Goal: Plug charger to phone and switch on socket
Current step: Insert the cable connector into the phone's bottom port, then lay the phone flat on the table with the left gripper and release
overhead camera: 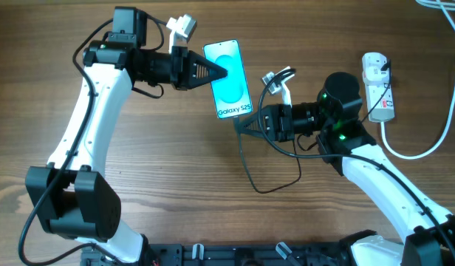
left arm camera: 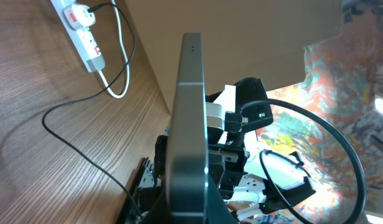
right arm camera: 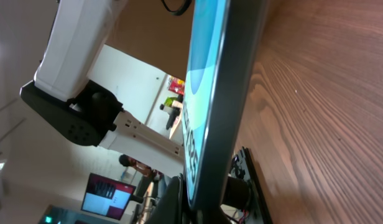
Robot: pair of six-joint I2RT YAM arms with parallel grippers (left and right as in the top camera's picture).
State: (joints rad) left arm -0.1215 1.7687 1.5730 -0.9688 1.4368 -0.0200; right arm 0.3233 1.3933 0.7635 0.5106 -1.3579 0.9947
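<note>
The phone [overhead camera: 229, 79], cyan screen up, is held off the table; my left gripper [overhead camera: 216, 72] is shut on its left long edge. In the left wrist view the phone [left arm camera: 188, 112] shows edge-on between the jaws [left arm camera: 188, 210]. My right gripper [overhead camera: 241, 127] sits at the phone's bottom edge, shut on the charger's end; the connector tip is hidden. The black charger cable [overhead camera: 257, 189] hangs from it and loops on the table. The right wrist view shows the phone [right arm camera: 210, 93] right at the jaws [right arm camera: 210, 205]. The white socket [overhead camera: 379, 87] lies at the far right, a plug in it.
The socket's white cord [overhead camera: 419, 154] curves along the table's right edge. The socket [left arm camera: 86, 37] and black cable [left arm camera: 86, 155] also show in the left wrist view. Both arms meet over the table's middle. A dark rail [overhead camera: 235, 255] runs along the front edge.
</note>
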